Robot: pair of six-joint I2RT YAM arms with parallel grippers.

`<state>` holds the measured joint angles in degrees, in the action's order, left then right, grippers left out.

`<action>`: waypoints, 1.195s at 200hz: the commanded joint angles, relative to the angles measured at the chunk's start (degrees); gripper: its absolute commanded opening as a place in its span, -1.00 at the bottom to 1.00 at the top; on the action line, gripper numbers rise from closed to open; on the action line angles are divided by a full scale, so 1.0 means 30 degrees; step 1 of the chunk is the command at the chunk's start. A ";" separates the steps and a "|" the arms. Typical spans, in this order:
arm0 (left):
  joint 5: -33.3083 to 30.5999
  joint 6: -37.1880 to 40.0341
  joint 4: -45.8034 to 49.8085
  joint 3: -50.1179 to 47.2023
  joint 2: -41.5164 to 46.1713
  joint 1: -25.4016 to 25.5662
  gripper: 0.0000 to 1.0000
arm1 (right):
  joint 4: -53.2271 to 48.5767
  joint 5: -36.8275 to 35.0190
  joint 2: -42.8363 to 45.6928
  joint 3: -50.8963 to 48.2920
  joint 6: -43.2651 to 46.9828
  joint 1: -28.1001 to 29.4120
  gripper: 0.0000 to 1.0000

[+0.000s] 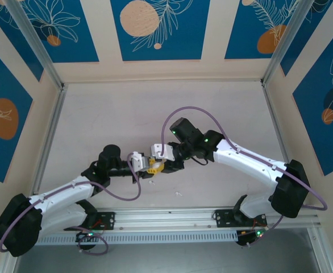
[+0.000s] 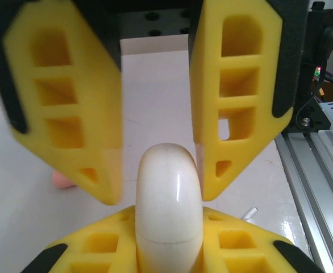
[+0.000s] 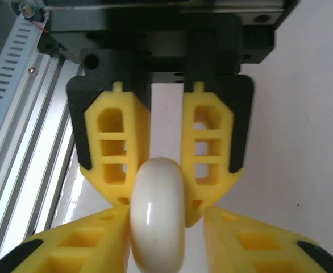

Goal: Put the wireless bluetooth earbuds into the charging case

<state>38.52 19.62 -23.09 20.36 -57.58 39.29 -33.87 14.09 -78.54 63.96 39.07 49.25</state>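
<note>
The left gripper clenches the glossy, rigid, likely slippery charging case at lower centre by its sides; the right gripper stands released around it. A tiny white earbud, lying right of it, probably needs a gentle pinch

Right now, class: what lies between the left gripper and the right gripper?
The white case. The left gripper clamps it, and its rounded end sits between the parted fingers of the right gripper. Both wrist views show this.
</note>
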 commanded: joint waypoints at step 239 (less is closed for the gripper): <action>-0.9705 -0.5651 -0.1185 -0.1571 0.0522 0.0000 -0.60 | -0.2652 -0.1018 0.0970 -0.1947 -1.5845 -0.3004 -0.19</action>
<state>14.98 6.07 -28.27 16.71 -57.78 39.18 -31.38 15.79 -72.58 56.25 4.19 38.11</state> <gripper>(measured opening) 0.204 0.422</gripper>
